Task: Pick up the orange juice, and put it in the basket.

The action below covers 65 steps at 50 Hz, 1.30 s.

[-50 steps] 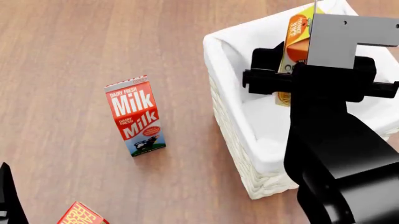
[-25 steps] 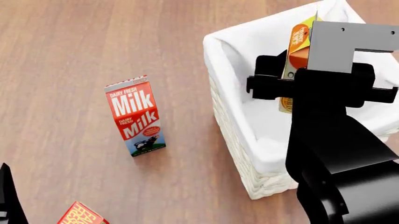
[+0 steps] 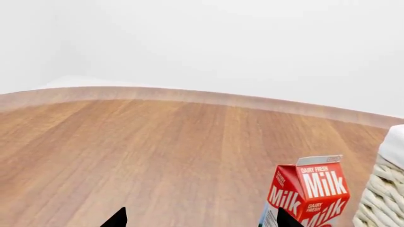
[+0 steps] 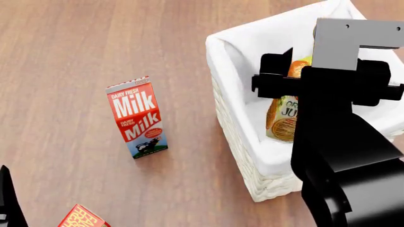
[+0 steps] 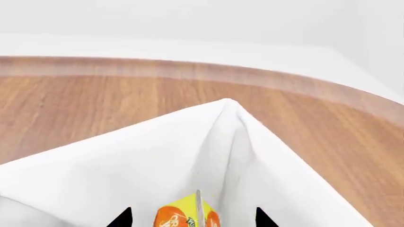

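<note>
The orange juice (image 4: 283,120) stands inside the basket (image 4: 222,56), low against the white lining, its pale front with green letters partly hidden by my right arm. My right gripper (image 4: 328,81) hovers over the basket and is open. In the right wrist view its two black fingertips are wide apart, with the carton's orange and yellow gable top (image 5: 187,216) below and between them, a gap on each side. My left gripper (image 3: 198,222) is open over bare wood with nothing between its fingers.
A tall red, white and blue Milk carton (image 4: 136,116) stands on the wooden floor left of the basket, and also shows in the left wrist view (image 3: 311,190). A red and orange box (image 4: 82,218) lies at the bottom left edge, near my left arm (image 4: 5,198).
The right gripper has opened and let go of the orange juice. The carton has dropped from above the rim down into the basket. The left arm has not moved.
</note>
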{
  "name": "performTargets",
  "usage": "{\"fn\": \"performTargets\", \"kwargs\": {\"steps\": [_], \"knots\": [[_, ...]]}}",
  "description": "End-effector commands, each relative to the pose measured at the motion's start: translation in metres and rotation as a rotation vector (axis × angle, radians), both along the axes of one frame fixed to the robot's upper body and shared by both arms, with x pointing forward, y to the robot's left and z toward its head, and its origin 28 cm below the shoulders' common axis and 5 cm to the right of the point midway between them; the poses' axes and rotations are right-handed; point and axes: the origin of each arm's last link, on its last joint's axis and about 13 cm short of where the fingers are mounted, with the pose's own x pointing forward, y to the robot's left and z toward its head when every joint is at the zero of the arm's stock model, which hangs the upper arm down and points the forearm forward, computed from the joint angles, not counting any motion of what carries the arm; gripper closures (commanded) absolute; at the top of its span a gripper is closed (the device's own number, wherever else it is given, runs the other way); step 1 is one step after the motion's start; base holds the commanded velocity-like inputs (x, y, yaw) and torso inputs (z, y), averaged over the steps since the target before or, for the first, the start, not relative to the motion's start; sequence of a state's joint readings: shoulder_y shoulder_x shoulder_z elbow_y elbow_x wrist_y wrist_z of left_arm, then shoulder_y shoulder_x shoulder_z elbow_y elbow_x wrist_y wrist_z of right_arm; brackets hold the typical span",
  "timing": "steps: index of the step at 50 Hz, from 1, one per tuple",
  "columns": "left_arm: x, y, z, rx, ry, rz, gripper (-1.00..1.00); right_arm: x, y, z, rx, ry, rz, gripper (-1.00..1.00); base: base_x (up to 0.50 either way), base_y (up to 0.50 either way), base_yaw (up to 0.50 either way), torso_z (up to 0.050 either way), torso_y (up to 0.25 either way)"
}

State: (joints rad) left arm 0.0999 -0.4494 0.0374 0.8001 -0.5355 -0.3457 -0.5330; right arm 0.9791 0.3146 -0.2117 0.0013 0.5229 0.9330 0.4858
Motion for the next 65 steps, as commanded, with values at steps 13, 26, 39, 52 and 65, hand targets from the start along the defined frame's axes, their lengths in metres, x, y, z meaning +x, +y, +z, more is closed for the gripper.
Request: {"fn": "performTargets", "kwargs": {"steps": [13, 26, 39, 52, 65], "knots": [[0.005, 0.006, 0.001, -0.025, -0.037, 0.064, -1.0, 0.002, 0.001, 0.008, 0.013, -0.022, 0.022, -1.0, 0.0, 0.0, 0.0, 0.0, 0.0], [0.004, 0.004, 0.002, -0.021, -0.038, 0.06, -1.0, -0.005, 0.003, 0.013, 0.016, -0.045, 0.03, -1.0, 0.0, 0.0, 0.0, 0.0, 0.0], [0.003, 0.002, 0.003, -0.014, -0.04, 0.047, -1.0, -0.062, 0.007, 0.013, -0.003, -0.224, 0.079, -1.0, 0.0, 0.0, 0.0, 0.0, 0.0], [0.002, 0.0, 0.004, -0.009, -0.042, 0.035, -1.0, -0.1, 0.014, -0.003, -0.043, -0.326, 0.119, -1.0, 0.0, 0.0, 0.0, 0.0, 0.0], [-0.001, 0.0, 0.007, 0.0, -0.046, 0.017, -1.0, -0.132, 0.012, -0.028, -0.035, -0.407, 0.148, -1.0, 0.0, 0.0, 0.0, 0.0, 0.0]]}}
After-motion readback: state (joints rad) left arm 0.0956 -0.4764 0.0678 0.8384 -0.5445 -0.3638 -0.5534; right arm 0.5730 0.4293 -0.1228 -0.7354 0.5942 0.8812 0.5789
